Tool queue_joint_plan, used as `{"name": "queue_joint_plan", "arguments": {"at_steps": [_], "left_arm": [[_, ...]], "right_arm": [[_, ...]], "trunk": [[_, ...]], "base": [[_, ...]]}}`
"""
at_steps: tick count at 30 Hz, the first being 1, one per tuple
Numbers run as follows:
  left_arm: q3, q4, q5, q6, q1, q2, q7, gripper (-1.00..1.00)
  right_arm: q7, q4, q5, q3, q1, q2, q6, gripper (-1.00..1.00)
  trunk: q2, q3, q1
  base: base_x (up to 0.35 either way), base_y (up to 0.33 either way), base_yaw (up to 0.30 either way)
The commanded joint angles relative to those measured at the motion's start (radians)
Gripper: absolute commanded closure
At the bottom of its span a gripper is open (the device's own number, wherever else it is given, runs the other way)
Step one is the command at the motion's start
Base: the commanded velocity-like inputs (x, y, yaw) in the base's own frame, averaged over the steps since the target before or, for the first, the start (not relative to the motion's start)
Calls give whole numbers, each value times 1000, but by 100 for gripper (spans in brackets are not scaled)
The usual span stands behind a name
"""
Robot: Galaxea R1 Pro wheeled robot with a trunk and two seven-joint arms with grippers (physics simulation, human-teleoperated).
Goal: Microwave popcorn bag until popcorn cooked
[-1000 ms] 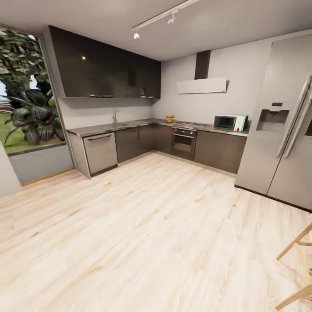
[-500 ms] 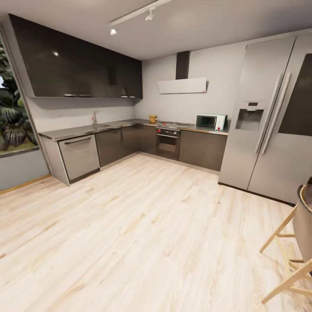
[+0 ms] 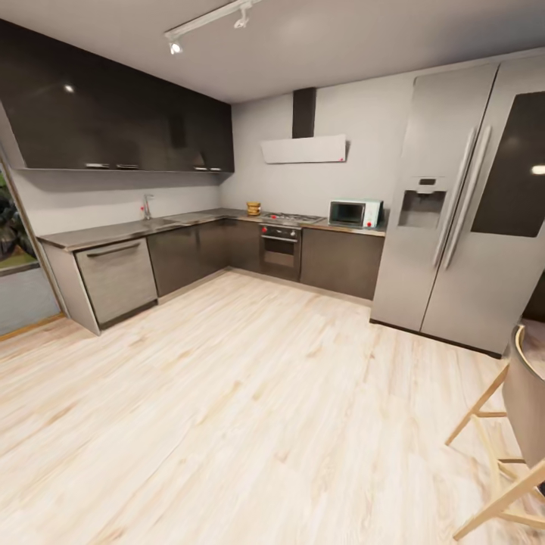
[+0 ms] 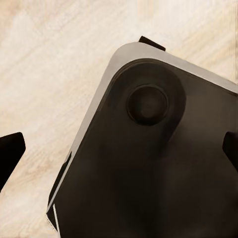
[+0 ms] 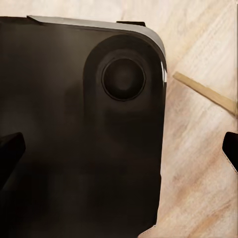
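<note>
Black fingertips (image 4: 11,151) wide apart — both hands empty.

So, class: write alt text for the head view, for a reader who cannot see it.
A small pale mint-blue microwave and a tan-brown crumpled popcorn bag sit on a far grey L-shaped metal countertop, across a pale wood floor, beside a tall steel fridge.

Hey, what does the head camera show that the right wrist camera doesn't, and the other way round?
Head view: the kitchen across the room, with the microwave on the countertop, a small tan object, probably the popcorn bag, the steel fridge and a wooden stool.
Right wrist view: the open right pincer over the robot's dark base, beside a thin wooden bar.
Shared: the pale wood floor.
</note>
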Motion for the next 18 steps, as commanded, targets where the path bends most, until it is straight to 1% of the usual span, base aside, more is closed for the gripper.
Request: {"name": "queue_joint_plan", "arguments": {"at_steps": [1,18], "left_arm": [[7,0,-3,-1,0,0,1,-100],[7,-1,-3,3,0,-1,1,-100]], "right_arm": [[0,0,1,1,0,0,-3,-100],[-1,0,4,2,0,1,-5,-100]], "trunk": [[0,-1,1],[0,-1,1]], "base": [[324,0,0],[324,0,0]]}}
